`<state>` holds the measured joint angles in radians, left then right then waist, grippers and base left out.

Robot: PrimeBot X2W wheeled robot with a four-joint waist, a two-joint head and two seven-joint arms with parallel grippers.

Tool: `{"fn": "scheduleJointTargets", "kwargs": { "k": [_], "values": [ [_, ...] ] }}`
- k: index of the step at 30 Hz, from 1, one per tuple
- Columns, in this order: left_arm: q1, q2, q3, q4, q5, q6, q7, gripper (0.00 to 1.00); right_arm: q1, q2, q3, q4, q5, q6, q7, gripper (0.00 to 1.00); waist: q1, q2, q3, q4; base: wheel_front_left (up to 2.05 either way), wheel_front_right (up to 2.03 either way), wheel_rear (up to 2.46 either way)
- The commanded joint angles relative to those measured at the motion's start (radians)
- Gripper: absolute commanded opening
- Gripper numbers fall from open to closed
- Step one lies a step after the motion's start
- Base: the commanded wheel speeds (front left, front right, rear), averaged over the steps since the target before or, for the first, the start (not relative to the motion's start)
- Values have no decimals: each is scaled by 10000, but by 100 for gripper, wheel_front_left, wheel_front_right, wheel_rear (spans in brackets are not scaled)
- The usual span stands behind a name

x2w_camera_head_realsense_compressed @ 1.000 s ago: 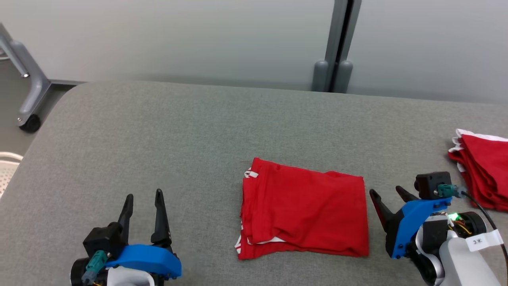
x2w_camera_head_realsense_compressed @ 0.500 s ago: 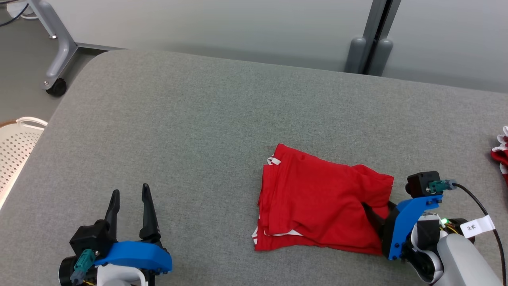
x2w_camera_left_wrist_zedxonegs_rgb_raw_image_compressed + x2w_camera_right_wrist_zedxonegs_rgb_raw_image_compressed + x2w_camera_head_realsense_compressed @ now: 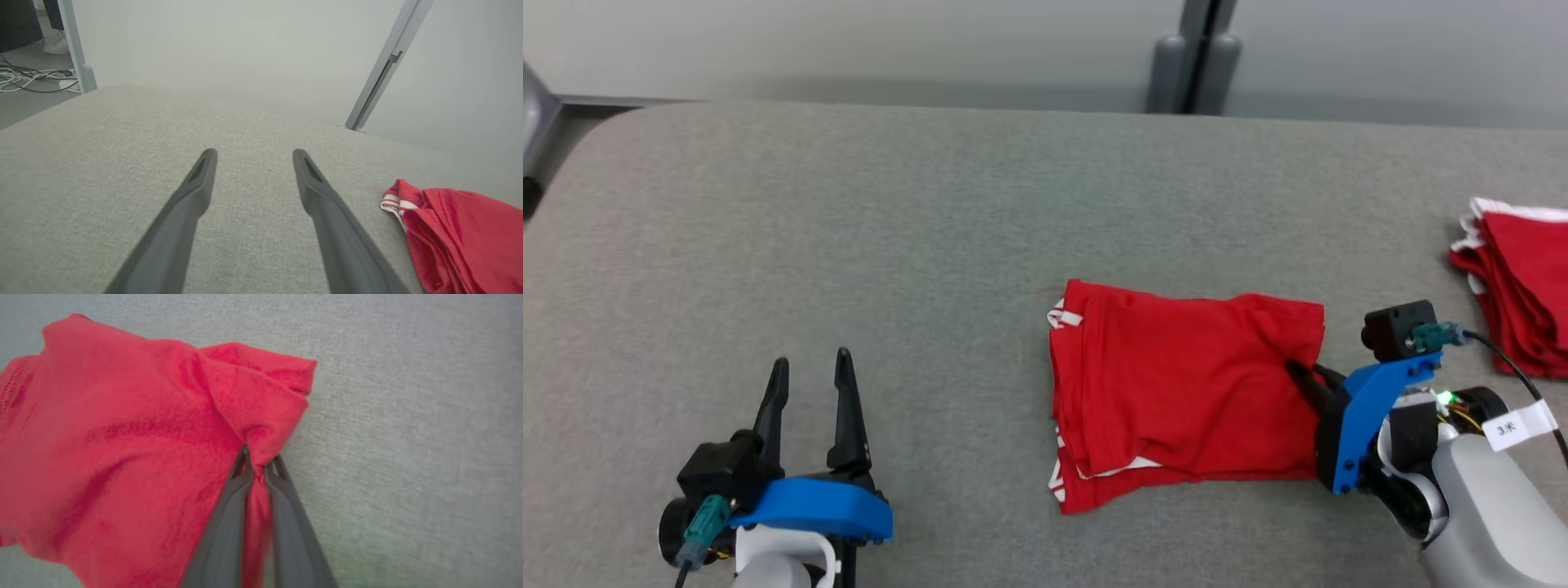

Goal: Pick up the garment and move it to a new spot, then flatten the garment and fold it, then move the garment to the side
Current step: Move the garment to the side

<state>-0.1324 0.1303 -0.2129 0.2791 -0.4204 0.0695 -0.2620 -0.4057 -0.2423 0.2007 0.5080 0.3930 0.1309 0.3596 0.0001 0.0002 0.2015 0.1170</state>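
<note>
Folded red garment (image 3: 1176, 384), right gripper (image 3: 1303, 373) pinching its edge; left gripper (image 3: 812, 359) spread

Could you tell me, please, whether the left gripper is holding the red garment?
No, the left gripper stands open over the bare grey surface, apart from the red garment.

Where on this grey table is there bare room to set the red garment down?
The widest bare patch is the grey table left of the folded red garment, beyond the open left jaws. A narrower strip separates garment and red pile at the right edge, crowded by the right jaws pinching the garment.
</note>
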Motion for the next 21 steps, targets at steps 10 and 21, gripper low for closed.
{"fn": "scheduleJointTargets", "kwargs": {
  "k": [10, 21],
  "values": [
    [-531, 310, -110, -594, 192, -11, 146, 100, -600, -1094, -232, -1444, 198, -2, 163, 0, -1, -2, 416, -2671, 0, 0, 0],
    [-862, 516, -374, -916, 434, 38, 539, 100, -764, -889, -615, -2237, 120, 0, 131, 0, -1, -2, 863, -3796, 0, 0, 0]
  ]
}}
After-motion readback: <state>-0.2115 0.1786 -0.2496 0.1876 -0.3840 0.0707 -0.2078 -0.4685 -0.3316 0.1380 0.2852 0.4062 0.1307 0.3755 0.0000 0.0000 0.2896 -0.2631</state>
